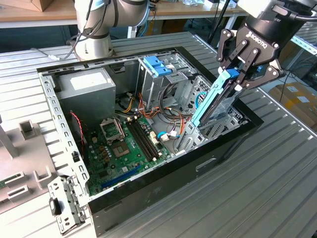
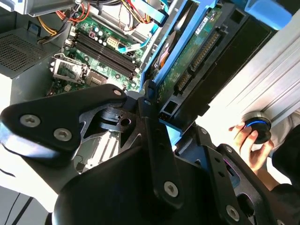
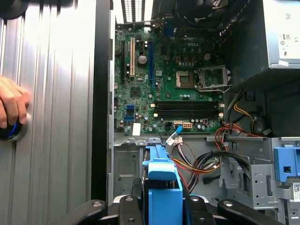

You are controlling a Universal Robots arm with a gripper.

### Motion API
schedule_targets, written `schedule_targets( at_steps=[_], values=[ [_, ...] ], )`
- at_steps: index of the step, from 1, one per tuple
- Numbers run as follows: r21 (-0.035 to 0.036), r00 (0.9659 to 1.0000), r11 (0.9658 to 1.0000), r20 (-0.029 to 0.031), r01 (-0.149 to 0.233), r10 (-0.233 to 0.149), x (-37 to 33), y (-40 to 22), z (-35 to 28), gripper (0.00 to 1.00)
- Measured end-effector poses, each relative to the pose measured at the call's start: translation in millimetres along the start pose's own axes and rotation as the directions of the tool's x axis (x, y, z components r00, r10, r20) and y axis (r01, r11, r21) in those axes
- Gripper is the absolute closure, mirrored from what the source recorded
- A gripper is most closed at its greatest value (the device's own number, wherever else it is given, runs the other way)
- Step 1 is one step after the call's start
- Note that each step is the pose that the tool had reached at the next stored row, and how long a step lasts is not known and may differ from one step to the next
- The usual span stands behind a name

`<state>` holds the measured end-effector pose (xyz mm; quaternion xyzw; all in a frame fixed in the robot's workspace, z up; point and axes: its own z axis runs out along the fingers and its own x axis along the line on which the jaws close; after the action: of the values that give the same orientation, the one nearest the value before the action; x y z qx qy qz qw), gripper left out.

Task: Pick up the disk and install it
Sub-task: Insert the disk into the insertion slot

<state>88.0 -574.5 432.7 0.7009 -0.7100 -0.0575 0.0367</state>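
- The black end effector [image 1: 238,74] is clamped on the flat, dark silvery disk [image 1: 213,101] framed by bright blue plastic rails.
- The disk stands steeply tilted, its lower end within the open black metal computer case [image 1: 198,166], near the green motherboard [image 1: 124,148].
- The case lies on the ridged grey metal tabletop [image 1: 277,188].

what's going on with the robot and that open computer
The robot's hand is shut on the disk, holding it steeply tilted with its lower end dipping into the open computer case at the exterior view's right. It isn't seated yet. Beside the case, a person's hand rests on a round knob on the table.
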Motion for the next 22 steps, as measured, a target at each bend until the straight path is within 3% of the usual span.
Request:
schedule_targets(
  at_steps=[15, 19, 22],
  values=[
    [0.0, 1.0, 1.0, 0.0, 0.0, 0.0, 0.9, -2.6, 19.0, 0.63],
    [0.0, 1.0, 1.0, 0.0, 0.0, 0.0, 0.9, -2.6, 19.1, 0.63],
    [0.0, 1.0, 1.0, 0.0001, 0.0, 0.0, 0.9, -2.6, 19.2, 0.56]
  ],
)
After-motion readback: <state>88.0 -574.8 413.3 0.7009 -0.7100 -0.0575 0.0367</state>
